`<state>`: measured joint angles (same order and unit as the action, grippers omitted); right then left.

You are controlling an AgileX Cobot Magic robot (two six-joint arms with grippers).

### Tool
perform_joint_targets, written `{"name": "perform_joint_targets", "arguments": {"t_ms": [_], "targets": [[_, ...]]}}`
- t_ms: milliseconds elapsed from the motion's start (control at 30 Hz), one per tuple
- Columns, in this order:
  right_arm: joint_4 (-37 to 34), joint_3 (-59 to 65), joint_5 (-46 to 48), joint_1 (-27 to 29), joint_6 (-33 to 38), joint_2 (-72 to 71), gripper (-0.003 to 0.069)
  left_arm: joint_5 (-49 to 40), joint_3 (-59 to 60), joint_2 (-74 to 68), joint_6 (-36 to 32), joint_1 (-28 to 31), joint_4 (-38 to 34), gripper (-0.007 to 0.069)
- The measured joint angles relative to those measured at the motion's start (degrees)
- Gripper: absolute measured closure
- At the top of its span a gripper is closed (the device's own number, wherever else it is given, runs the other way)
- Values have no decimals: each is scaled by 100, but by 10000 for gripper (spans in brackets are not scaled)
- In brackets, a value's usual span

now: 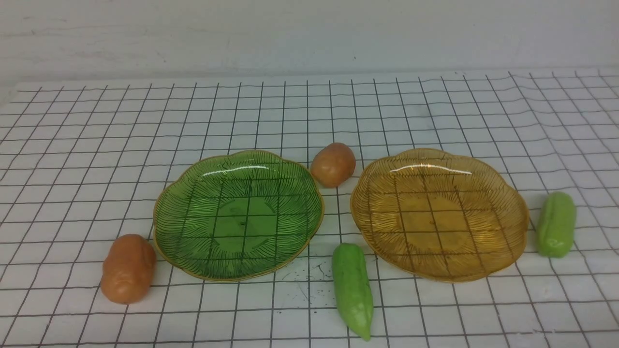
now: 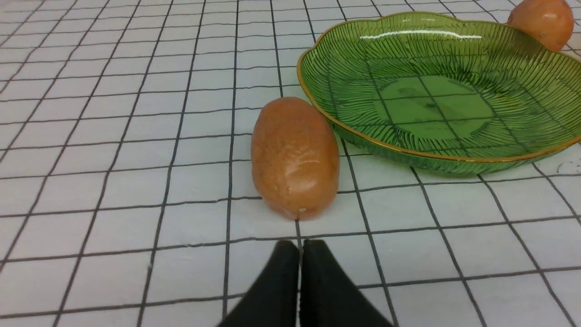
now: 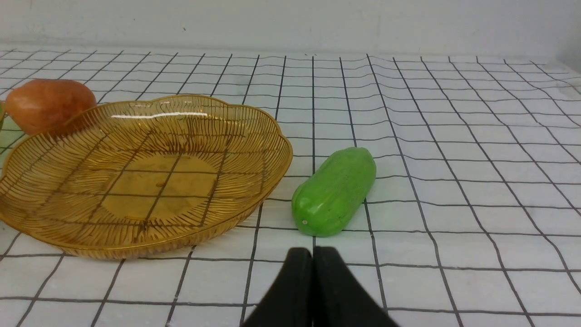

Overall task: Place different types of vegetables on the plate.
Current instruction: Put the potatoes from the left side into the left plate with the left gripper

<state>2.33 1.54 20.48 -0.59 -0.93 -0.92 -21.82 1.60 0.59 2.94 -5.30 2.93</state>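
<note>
Two glass plates lie on the gridded table, a green plate [image 1: 193, 193] and an amber plate [image 1: 503, 193], both empty. One orange-brown potato [image 1: 128, 268] rests left of the green plate, another potato [image 1: 332, 164] between the plates at the back. A light green gourd [image 1: 353, 289] lies in front between the plates, a second gourd [image 1: 556, 224] right of the amber plate. My left gripper [image 2: 300, 247] is shut just short of the near potato [image 2: 295, 156]. My right gripper [image 3: 312, 253] is shut just short of the right gourd [image 3: 335, 190]. Neither gripper shows in the front view.
A white wall [image 1: 309, 34] runs along the table's far edge. The gridded cloth [image 1: 556, 111] is wrinkled at the back right. Small dark specks [image 1: 309, 278] mark the cloth in front of the green plate.
</note>
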Motion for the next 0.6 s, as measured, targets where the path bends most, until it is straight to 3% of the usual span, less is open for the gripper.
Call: {"name": "perform_joint_targets", "arguments": {"t_ms": [100,267,400,500,600], "targets": [[0,-5,0,0,0,0,673,284,5,0,78,0,-223,632],[0,-5,0,0,0,0,673,1434,5,0,358,0,-1256,632],[0,-5,0,0,0,0,673,2957,5,0,658,0,-2279,632],[0,-5,0,0,0,0,673,4140,-20,0,867,0,-2633,632],[114,-5,20,0,11,0,673,3817,-634,-12,923,0,-2704,632]]}}
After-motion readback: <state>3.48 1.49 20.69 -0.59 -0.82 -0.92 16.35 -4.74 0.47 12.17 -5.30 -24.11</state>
